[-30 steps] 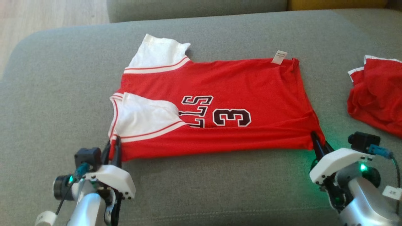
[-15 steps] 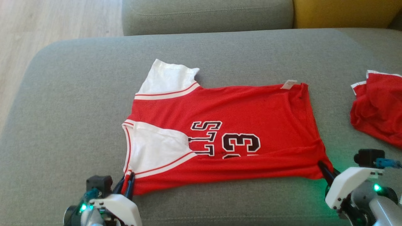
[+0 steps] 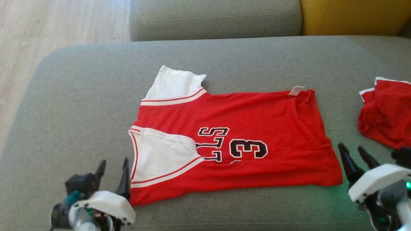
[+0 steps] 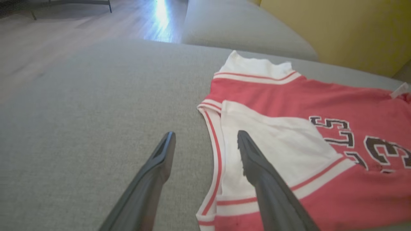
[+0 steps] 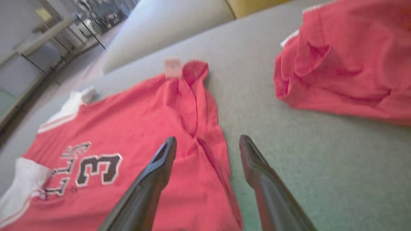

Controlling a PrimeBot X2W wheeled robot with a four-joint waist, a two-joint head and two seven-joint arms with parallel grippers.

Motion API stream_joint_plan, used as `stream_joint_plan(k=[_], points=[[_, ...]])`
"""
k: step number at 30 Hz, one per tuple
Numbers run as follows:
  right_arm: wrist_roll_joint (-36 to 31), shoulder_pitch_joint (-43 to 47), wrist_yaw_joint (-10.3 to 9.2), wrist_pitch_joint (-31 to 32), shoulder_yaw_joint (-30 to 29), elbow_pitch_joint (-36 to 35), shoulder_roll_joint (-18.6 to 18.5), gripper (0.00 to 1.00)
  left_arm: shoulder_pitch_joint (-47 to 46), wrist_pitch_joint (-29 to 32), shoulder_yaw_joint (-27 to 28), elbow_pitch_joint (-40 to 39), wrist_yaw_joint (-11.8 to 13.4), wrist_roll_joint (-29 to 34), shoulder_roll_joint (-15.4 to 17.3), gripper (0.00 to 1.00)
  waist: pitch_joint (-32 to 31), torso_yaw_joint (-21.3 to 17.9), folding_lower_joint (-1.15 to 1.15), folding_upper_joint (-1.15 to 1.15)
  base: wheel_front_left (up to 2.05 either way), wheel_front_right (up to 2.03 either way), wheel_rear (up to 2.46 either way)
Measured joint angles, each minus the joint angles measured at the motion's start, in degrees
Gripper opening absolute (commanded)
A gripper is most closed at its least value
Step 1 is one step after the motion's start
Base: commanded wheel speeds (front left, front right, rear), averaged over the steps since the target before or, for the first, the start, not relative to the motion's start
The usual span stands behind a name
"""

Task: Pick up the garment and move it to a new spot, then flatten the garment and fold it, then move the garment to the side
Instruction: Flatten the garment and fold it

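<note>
The garment [image 3: 257, 118] is a red jersey with white sleeves and a black "3", lying sideways on the grey sofa seat with its near long edge folded over. It also shows in the left wrist view [image 4: 321, 106] and the right wrist view [image 5: 135, 128]. My left gripper [image 3: 112, 168] stands open just off the jersey's near left corner, nothing between its fingers [image 4: 253, 160]. Beside the near right corner my right gripper [image 3: 354, 154] is open too, its fingers [image 5: 163, 160] straddling the hem's edge [image 5: 224, 166] without gripping it.
A second red garment [image 3: 385, 112] lies crumpled at the right of the grey seat [image 3: 80, 96], also in the right wrist view [image 5: 346, 61]. A grey backrest cushion [image 3: 215, 16] and a yellow one [image 3: 353, 14] stand behind. Wooden floor [image 3: 48, 22] lies past the seat's left edge.
Both grippers let go of the jersey's near corners, opened and drew back a little. The jersey now lies flat on the seat. The head camera has tilted, shifting the whole picture down.
</note>
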Motion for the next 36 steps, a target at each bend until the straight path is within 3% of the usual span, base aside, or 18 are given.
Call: stream_joint_plan(k=[8, 17, 24, 36], points=[[-3.6, -0.1, 0.0, -8.9, -1.1, -8.5, 3.7, 1.0, -0.3, -4.1, 3.8, -9.6, 1.2, -3.0, -1.4, 1.0, -1.2, -1.0, 0.0, 0.0, 0.0, 0.0, 0.0], [-4.6, -0.5, 0.0, -11.9, 0.8, -9.1, 6.2, 1.0, -0.3, -4.1, 4.9, -13.2, 0.9, -1.9, -2.7, 1.0, 0.2, -3.1, 0.0, 0.0, 0.0, 0.0, 0.0], [-8.1, -10.2, 0.0, -10.1, 0.9, -3.9, 6.3, 1.0, -4.2, -4.1, 4.8, -12.3, 0.2, -0.6, -2.9, 1.0, 4.8, -4.7, 0.0, 0.0, 0.0, 0.0, 0.0], [-4.4, -29.7, 0.0, -0.4, -1.2, 13.8, 6.2, 1.0, -12.2, -4.1, 0.4, -11.1, 0.0, -0.7, -3.4, 1.0, 14.3, -2.9, 0.02, 0.0, 0.0, 0.0, 0.0]])
